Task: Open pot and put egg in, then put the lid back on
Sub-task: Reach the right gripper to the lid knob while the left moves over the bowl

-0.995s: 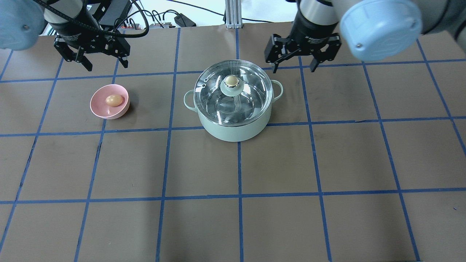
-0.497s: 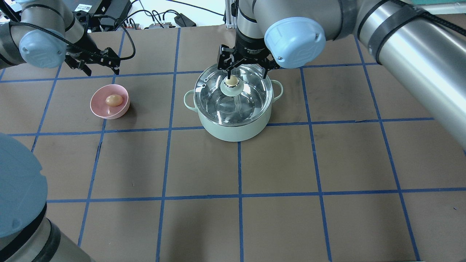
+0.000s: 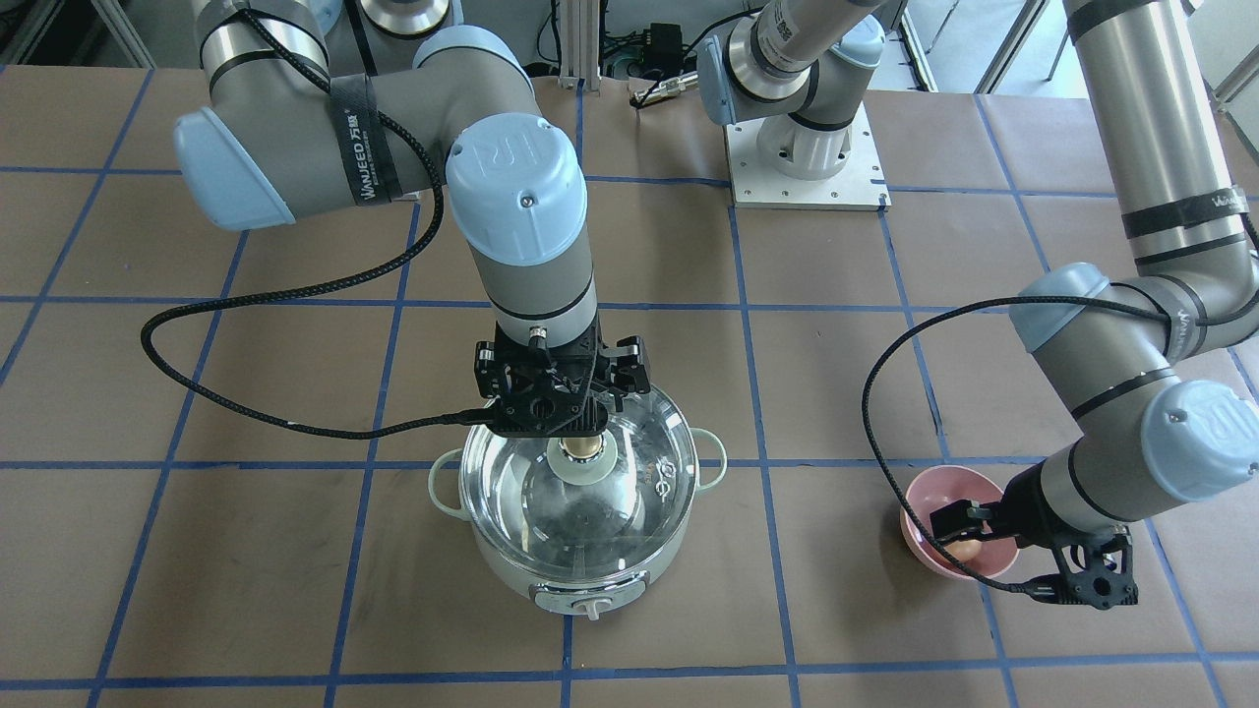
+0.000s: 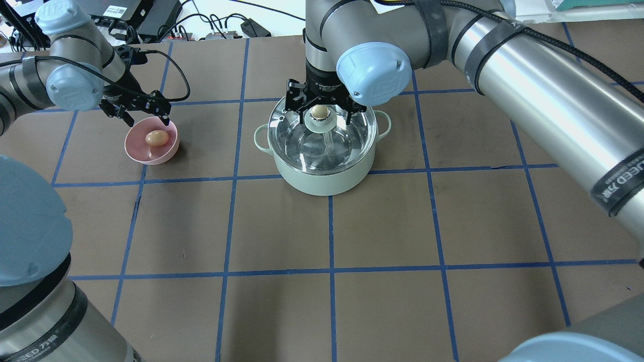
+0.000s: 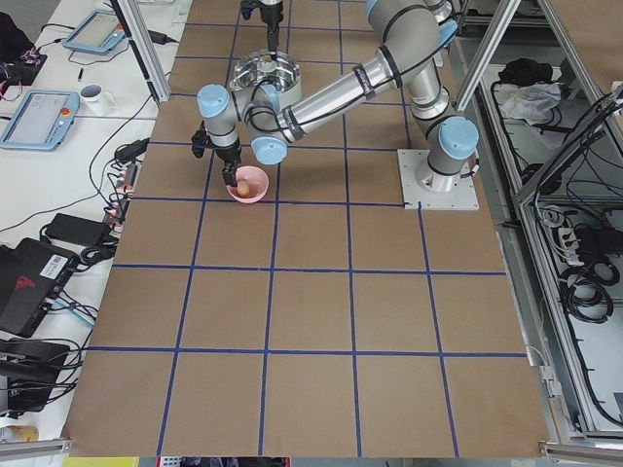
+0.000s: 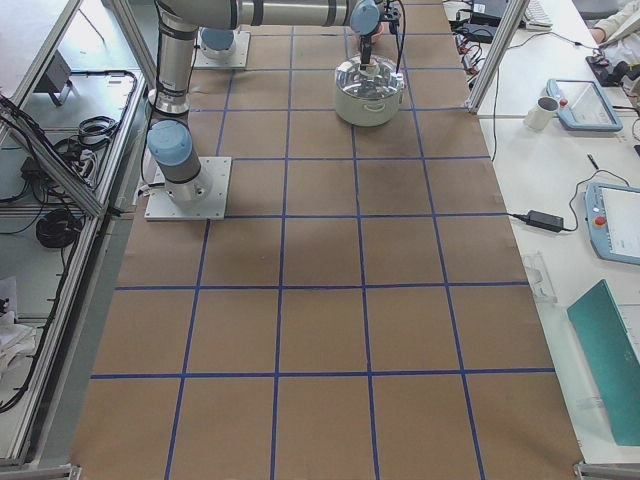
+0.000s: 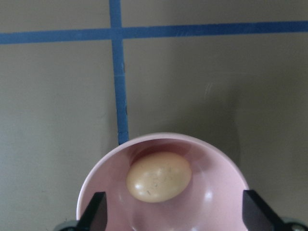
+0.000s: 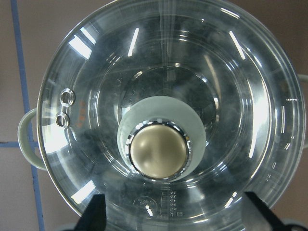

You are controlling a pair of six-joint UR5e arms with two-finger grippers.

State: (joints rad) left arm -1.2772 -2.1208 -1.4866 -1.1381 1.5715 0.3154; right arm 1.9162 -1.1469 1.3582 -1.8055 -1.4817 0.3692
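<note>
Item: round pale mint-green electric pot (image 4: pixel 327 181), steel-lined, with two loop handles and a front control knob. It stands near the middle of the brown paper surface with a blue tape grid (image 4: pixel 427 221). Closed: the large round clear glass lid (image 4: pixel 352 134) with round beige knob (image 8: pixel 159 151) sits on its rim. Right gripper (image 4: pixel 325 116): directly over the lid, jaws spread wide to either side of the knob, gripping nothing (whether the tips touch the glass cannot be told). Item: small tan-orange egg (image 7: pixel 159 177), lying in a small pink bowl (image 4: pixel 151 160), well apart from the pot on the robot's left. Left gripper (image 4: pixel 147 118): low over the bowl, jaws spread about as wide as its rim and empty, the egg just ahead of them and untouched. Progress, as judged: no step completed; pot not yet opened, egg not yet taken, both arms merely placed. Outstanding: close on the knob and lift the lid; grasp the egg, carry it across, set it in the pot; reseat the lid.
</note>
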